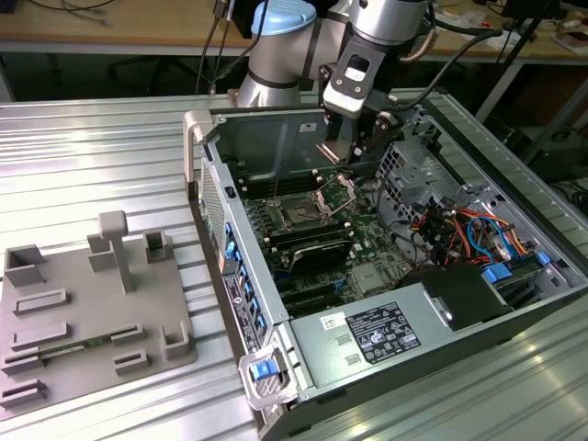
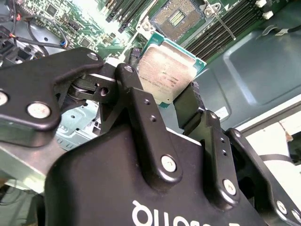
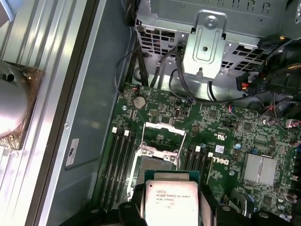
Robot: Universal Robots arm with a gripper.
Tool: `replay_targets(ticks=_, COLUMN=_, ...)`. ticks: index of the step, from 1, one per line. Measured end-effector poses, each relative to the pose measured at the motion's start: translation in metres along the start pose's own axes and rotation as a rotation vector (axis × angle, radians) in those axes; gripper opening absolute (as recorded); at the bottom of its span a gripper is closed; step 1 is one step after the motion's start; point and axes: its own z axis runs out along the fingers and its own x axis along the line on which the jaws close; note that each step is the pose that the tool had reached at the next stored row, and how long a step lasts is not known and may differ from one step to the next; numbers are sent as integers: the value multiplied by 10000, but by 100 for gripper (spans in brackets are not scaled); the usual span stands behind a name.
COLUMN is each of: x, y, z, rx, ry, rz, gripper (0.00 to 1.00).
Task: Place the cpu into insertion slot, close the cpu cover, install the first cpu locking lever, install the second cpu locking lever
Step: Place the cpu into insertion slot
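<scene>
In the exterior view the end effector point(image 1: 354, 150) hangs inside the open computer case point(image 1: 441, 377), with the insertion slot point(image 1: 299, 213) below it and the cpu cover point(image 1: 349, 191) raised. In the second wrist view its fingers point(image 2: 134, 89) pinch the cpu point(image 2: 167, 68) by two edges — the bare slot lies beyond the fingertips. In the first wrist view the cpu point(image 3: 170, 200) hovers short of the open cover.
</scene>
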Motion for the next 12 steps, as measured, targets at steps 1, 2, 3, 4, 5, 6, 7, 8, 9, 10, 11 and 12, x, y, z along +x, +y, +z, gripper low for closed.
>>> replay_targets(ticks=1, x=0, y=0, z=2, rx=-2, ry=-9, rz=93, gripper=55)
replay_targets(ticks=2, x=0, y=-1, z=4, rx=-3, ry=-18, rz=200, gripper=55)
replay_targets(ticks=3, x=0, y=-2, z=6, rx=-5, ry=-26, rz=288, gripper=55)
replay_targets(ticks=4, x=0, y=-2, z=9, rx=-8, ry=-38, rz=431, gripper=55)
replay_targets(ticks=5, x=0, y=-3, z=11, rx=-10, ry=-47, rz=532, gripper=55)
replay_targets(ticks=6, x=0, y=-3, z=13, rx=-12, ry=-57, rz=644, gripper=55)
replay_targets(ticks=7, x=0, y=-4, z=17, rx=-16, ry=-72, rz=819, gripper=55)
replay_targets(ticks=8, x=0, y=-4, z=19, rx=-18, ry=-80, rz=914, gripper=55)
replay_targets(ticks=9, x=0, y=-5, z=20, rx=-20, ry=-92, rz=1037, gripper=55)
replay_targets(ticks=10, x=0, y=-6, z=21, rx=-21, ry=-99, rz=1117, gripper=55)
replay_targets(ticks=11, x=1, y=-10, z=20, rx=-21, ry=-102, rz=1150, gripper=55)
replay_targets(ticks=12, x=1, y=-9, z=20, rx=-21, ry=-104, rz=1151, gripper=55)
